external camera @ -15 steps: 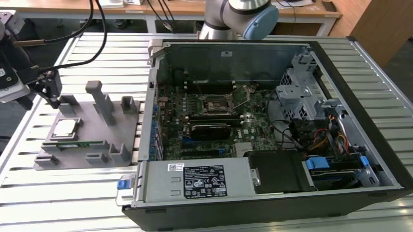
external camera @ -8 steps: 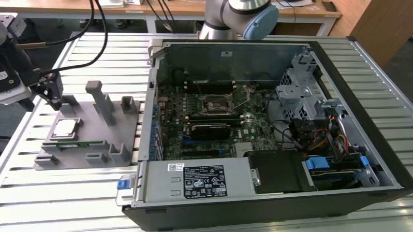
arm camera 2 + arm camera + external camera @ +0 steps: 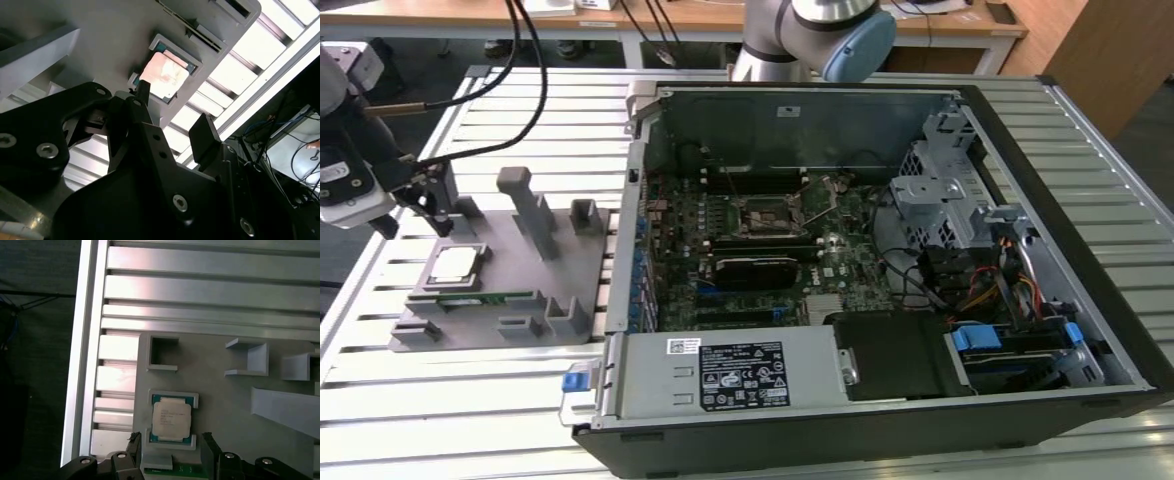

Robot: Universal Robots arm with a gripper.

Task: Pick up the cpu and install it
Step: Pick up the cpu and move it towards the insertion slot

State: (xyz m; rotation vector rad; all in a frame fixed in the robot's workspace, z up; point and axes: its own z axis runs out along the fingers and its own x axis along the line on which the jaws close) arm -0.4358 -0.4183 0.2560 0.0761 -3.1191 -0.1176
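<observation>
Count from the exterior view:

- Desk [image 3: 547, 110], slatted metal: one.
- Open computer case [image 3: 801, 120], centre to the exterior view's right: one. It contains:
  - one motherboard [image 3: 687, 215]
  - one square socket [image 3: 767, 213]
  - one black rectangular block [image 3: 758, 270] just below the socket
  - one silver power supply box [image 3: 720, 372] along the lower edge
- Grey fixture plate [image 3: 494, 255], at the exterior view's left: one. It carries one cpu [image 3: 456, 265] and one green memory stick [image 3: 474, 297].
- Robot arm [image 3: 814, 30], top centre: one.
- Hand [image 3: 411, 222], far left: one. In the first wrist view it shows two fingers [image 3: 134, 442], set apart.
</observation>
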